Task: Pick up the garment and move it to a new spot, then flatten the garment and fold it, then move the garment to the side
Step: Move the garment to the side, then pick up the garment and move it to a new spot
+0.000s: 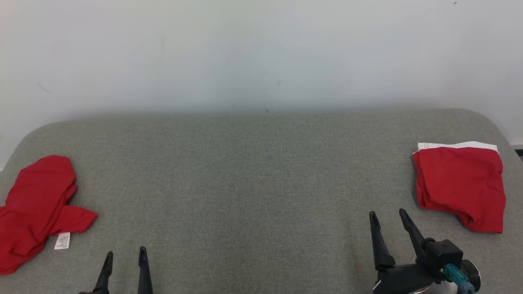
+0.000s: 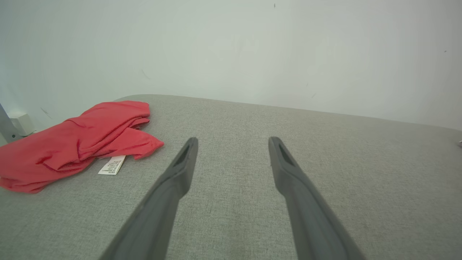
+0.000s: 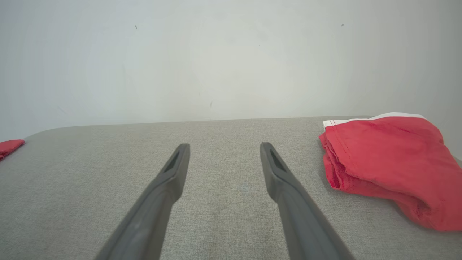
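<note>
Both left gripper [image 1: 126, 251] and right gripper [image 1: 387, 212] are holding fingers open, empty; likely risking a grab at crumpled red garment, not folded red garment.

Soft, even light leaves just a faint shadow under the folded red garment [image 3: 389, 162] on the grey fabric-covered desk [image 1: 261, 171]. The plain white wall [image 1: 261, 49] greys toward the corners, the desk's far edge bows, and the dark fingers [image 2: 155, 216] of the left claw [image 2: 232, 141] go soft near the lens.
</note>
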Robot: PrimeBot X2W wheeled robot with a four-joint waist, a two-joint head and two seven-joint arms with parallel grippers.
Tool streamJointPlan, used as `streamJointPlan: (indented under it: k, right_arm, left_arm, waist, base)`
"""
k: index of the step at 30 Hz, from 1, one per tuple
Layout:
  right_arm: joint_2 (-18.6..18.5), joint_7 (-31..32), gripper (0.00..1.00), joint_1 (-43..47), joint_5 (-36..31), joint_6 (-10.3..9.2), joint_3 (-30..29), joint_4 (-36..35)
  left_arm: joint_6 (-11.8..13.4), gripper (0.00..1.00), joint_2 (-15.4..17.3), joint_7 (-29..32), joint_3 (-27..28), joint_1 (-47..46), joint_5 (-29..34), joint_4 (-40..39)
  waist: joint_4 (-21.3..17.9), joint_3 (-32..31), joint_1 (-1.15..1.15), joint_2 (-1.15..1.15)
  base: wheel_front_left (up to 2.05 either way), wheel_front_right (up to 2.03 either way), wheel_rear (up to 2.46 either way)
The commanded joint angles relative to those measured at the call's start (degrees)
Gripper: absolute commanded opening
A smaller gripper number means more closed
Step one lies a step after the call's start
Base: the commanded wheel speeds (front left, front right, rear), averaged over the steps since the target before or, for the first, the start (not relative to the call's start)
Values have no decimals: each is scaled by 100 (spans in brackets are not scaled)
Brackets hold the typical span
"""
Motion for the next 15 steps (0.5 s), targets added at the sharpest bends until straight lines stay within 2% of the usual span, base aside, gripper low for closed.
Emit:
streamJointPlan:
  k: [1,15]
  right_arm:
    - [14,1,100,82,55,-13,39,-44]
    - [16,1,100,115,66,-13,195,-78]
  left_arm:
    - [-8,100,7,-18,4,27,19,17]
    - [50,100,7,-18,45,-13,3,69]
  waist:
    - [3,-20,1,1]
    - [103,18,1,1]
  base:
    - [0,0,0]
    - [0,0,0]
